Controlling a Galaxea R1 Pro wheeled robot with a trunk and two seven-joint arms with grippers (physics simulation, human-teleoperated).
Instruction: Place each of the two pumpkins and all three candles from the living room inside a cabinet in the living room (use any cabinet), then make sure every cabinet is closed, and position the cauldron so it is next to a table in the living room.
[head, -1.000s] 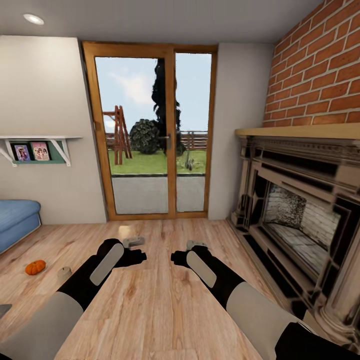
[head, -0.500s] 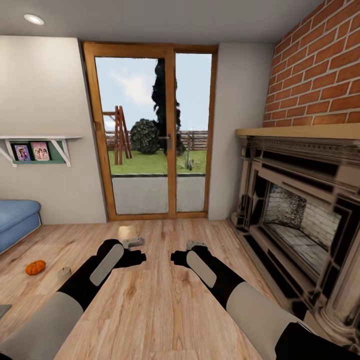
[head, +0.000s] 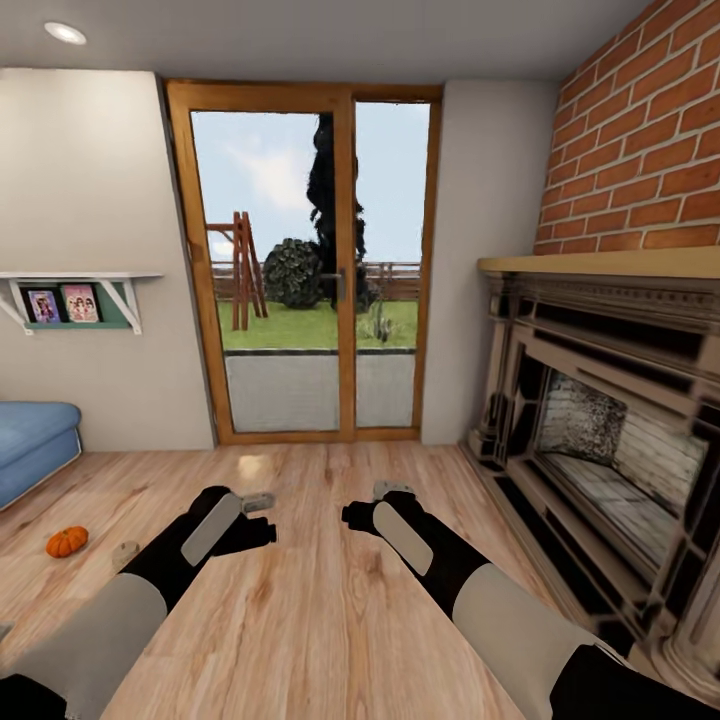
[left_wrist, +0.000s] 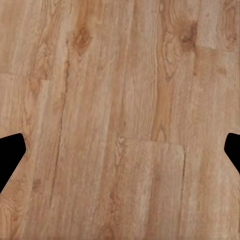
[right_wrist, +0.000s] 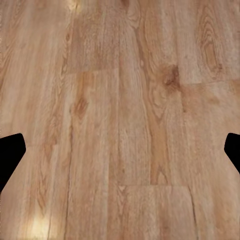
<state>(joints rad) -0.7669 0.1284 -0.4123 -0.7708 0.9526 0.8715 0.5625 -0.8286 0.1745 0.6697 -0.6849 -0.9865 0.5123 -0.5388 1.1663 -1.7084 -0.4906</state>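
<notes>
View: the whole head picture has shifted, so the camera has moved slightly forward; the glass door (head: 312, 262) and fireplace (head: 610, 420) now sit a little further right in frame.

Left arm: left gripper (head: 258, 501) now lower and further left in the head view than a second ago, drawn back toward the body.

Pumpkin (head: 67, 541) and candle (head: 125, 551): slightly lower and further left in frame, consistent with the camera's forward movement.

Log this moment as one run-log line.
phase: in transit | left hand: open, empty | right hand: open, empty | small orange ribbed pumpkin and stubby grey-brown candle: on wooden floor, left
</notes>
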